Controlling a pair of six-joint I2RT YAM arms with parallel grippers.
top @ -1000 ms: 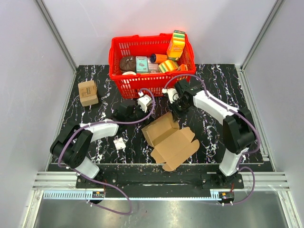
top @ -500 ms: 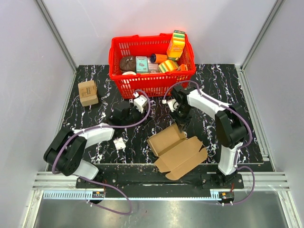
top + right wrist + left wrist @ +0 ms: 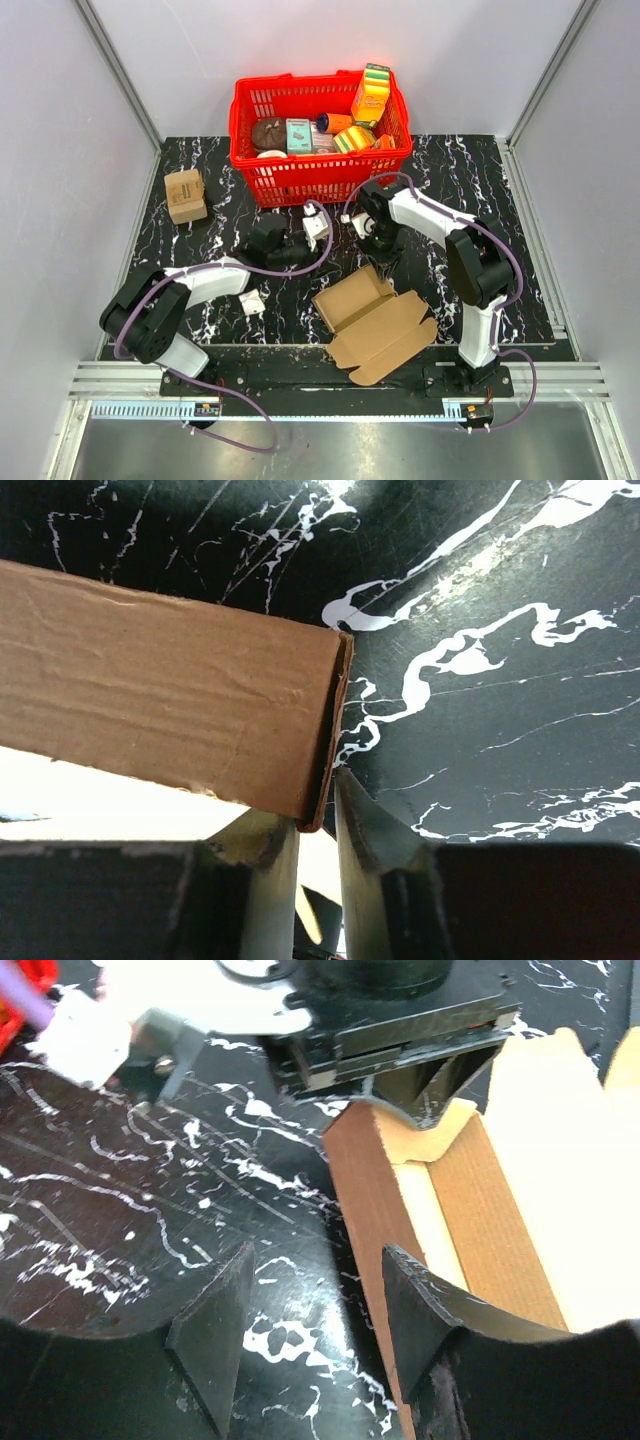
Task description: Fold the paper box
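Observation:
The paper box point(image 3: 375, 320) is plain brown cardboard and lies open near the table's front edge, with flaps spread. My right gripper point(image 3: 383, 262) reaches down at its far edge. In the right wrist view the two fingers point(image 3: 365, 830) are at the corner of a cardboard wall point(image 3: 170, 710), and the right gripper point(image 3: 320, 825) is opening. My left gripper point(image 3: 305, 255) is open and empty just left of the box. In the left wrist view the left gripper point(image 3: 315, 1290) hangs low over the table, with its right finger beside the box wall point(image 3: 480, 1200).
A red basket point(image 3: 320, 175) holding colourful packages stands at the back, behind both grippers. A small tan printed box point(image 3: 185, 195) sits at the far left. A small white scrap point(image 3: 251, 303) lies by the left arm.
The right gripper pulled the paper box towards the front right. The left gripper then moved right, up to the box's left wall.

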